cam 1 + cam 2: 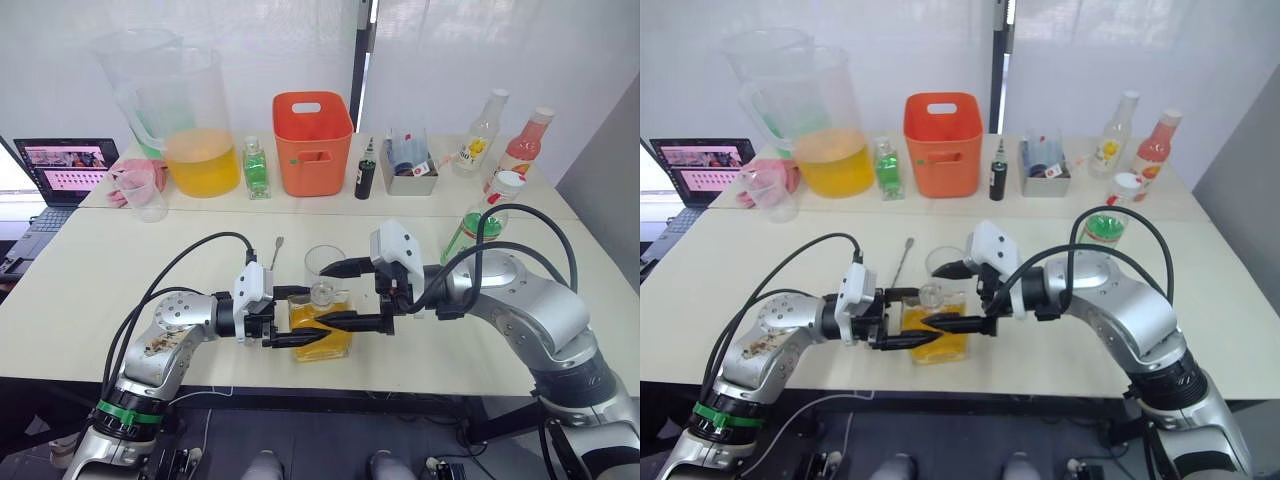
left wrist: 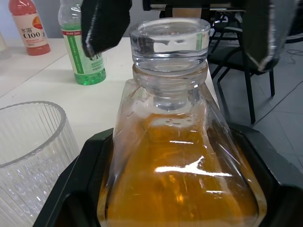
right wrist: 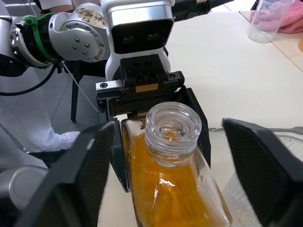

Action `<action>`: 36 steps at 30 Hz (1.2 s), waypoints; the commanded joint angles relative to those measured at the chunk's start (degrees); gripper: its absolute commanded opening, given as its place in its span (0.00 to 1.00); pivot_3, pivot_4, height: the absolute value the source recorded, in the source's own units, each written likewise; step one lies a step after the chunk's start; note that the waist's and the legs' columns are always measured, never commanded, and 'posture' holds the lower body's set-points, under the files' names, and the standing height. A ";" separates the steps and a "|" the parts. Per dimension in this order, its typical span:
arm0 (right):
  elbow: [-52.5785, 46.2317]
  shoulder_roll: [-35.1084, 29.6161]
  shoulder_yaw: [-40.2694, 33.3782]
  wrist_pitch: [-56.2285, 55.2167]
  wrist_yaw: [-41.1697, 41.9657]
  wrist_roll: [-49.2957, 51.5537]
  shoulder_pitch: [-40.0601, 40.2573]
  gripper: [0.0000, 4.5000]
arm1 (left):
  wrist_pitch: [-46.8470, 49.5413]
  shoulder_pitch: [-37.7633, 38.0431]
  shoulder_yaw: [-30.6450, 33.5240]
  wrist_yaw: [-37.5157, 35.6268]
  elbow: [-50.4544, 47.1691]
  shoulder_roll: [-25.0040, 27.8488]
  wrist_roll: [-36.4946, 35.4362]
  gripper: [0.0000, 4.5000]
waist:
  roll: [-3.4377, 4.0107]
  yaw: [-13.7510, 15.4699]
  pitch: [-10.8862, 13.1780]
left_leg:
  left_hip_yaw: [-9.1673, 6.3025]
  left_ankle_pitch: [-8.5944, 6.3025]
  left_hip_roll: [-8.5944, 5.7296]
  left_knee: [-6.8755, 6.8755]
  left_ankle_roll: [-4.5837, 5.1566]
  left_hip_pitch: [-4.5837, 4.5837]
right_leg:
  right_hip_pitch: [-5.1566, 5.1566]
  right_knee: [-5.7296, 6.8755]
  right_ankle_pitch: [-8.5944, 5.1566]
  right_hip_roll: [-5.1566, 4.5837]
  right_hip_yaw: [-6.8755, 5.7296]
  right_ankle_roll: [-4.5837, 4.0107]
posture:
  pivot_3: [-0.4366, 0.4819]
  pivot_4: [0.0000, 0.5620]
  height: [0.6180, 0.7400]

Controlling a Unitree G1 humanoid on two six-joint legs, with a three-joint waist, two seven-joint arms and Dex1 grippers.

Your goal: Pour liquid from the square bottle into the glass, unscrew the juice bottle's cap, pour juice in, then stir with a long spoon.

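Gripping the one square bottle (image 1: 322, 330) of amber liquid near the table's front edge (image 1: 300, 378), left gripper (image 1: 300, 322) clamped on its body. Spread wide around the stoppered neck without touching, right gripper (image 1: 345, 295); bare tabletop beyond each arm. Counted two big pitchers (image 1: 190, 120) far behind the grippers, one holding orange liquid. Stood just behind the bottle, one empty glass (image 1: 325, 272); right of the right gripper, one capped juice bottle (image 1: 480, 222); left of the glass, one long spoon (image 1: 274, 252).
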 commanded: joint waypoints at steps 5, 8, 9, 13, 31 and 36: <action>-1.15 1.31 -1.38 -0.65 -0.35 -0.39 -0.17 0.66 | -1.43 0.35 -0.74 -0.40 -1.04 0.03 0.66 0.62 | 0.00 -0.03 0.00 | 0.00 0.00 0.00 0.00 0.00 0.00 | 0.00 0.00 -0.01 0.00 0.00 0.01 | 0.48 0.27 1.00; -0.80 2.03 -1.50 -0.32 -0.59 -0.36 -0.04 0.66 | -1.48 0.48 -0.73 -0.36 -1.09 0.09 0.63 0.62 | 0.00 -0.05 0.00 | 0.00 0.00 0.00 0.00 0.00 0.00 | 0.00 0.00 -0.01 0.00 0.00 0.01 | 0.48 0.27 1.00; -0.73 2.42 -1.76 -0.04 -0.75 0.07 0.05 0.60 | -1.55 0.59 -0.76 -0.33 -1.10 0.09 0.69 0.62 | 0.00 -0.06 0.00 | 0.00 0.00 0.00 0.00 0.00 0.01 | 0.00 0.00 -0.01 0.00 0.00 0.01 | 0.48 0.27 1.00; -0.77 3.50 -2.52 0.55 -0.77 1.16 0.38 0.31 | -1.73 0.86 -0.81 -0.23 -1.26 0.17 0.85 0.62 | 0.00 -0.06 0.00 | 0.00 0.00 0.00 -0.01 0.00 0.01 | 0.00 0.00 -0.01 0.00 0.00 0.01 | 0.48 0.27 1.00; -2.21 6.09 -7.07 3.49 -1.57 6.34 0.42 0.23 | -3.12 1.61 -1.44 0.55 -0.19 0.32 2.53 0.62 | 0.01 -0.15 0.00 | 0.00 0.00 0.00 -0.03 0.00 0.01 | -0.01 0.00 0.01 0.00 0.00 -0.02 | 0.48 0.27 1.00; -2.03 7.29 -10.50 4.71 -2.93 10.05 0.01 0.23 | -3.06 1.42 -1.50 0.61 -0.04 0.35 2.41 0.62 | 0.02 -0.15 0.00 | 0.00 0.00 0.00 -0.03 0.00 -0.01 | -0.02 0.00 0.01 0.00 0.00 -0.03 | 0.48 0.27 1.00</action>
